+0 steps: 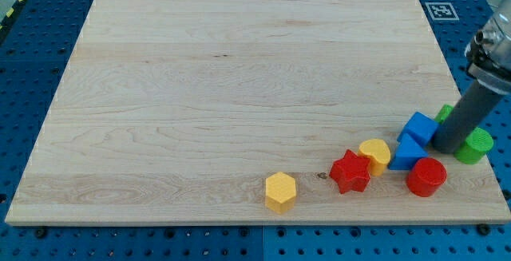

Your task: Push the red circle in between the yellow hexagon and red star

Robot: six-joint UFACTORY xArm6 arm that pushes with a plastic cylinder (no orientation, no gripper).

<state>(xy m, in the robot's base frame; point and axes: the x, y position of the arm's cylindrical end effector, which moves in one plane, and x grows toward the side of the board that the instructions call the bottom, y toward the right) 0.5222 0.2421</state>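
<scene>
The red circle [426, 176] lies near the board's bottom right edge. The red star [350, 171] sits to its left, and the yellow hexagon [280, 191] lies further left near the view's bottom. My tip [445, 148] rests on the board just above and right of the red circle. It stands between a blue block [419, 127] on its left and a green round block [477, 145] on its right. I cannot tell whether it touches the red circle.
A second yellow block [375, 153] touches the red star's upper right. A blue triangular block [409, 154] lies between it and the red circle. Another green block [445, 113] shows partly behind the rod. The board's right edge [489, 173] is close.
</scene>
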